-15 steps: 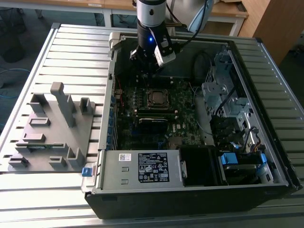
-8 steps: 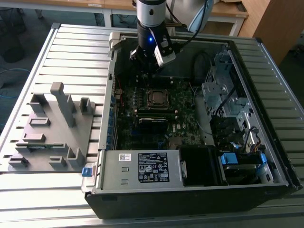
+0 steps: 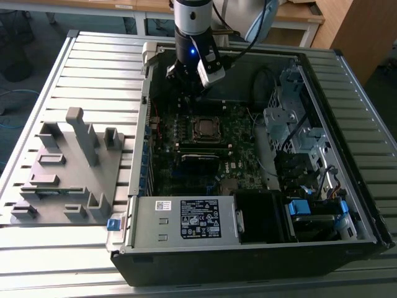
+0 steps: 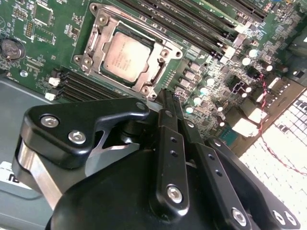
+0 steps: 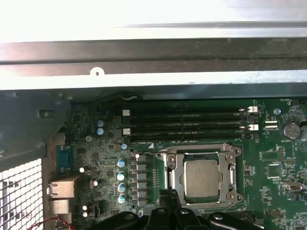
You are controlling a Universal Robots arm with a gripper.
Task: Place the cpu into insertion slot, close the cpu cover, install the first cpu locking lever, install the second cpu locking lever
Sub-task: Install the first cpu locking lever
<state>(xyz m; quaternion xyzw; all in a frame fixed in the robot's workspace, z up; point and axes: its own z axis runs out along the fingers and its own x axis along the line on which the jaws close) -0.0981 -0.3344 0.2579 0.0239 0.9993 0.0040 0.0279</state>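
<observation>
The cpu (image 4: 125, 53) lies flat in the insertion slot (image 3: 195, 129), dull metal top facing up. It is square, so it has no long axis. Its edges run parallel to the socket rim, one pair along the black memory slots (image 5: 187, 125). The cpu cover (image 5: 176, 173) is lowered around it, its window framing the chip. The slot sits near the middle of the green board (image 3: 242, 149), inside the open computer case (image 3: 248, 261) on the slatted counter (image 3: 74, 68). The arm (image 3: 189, 25) stands toward the case's far edge. Its jaws are pressed together on nothing, tips just beside one corner of the cover; contact cannot be told.
</observation>
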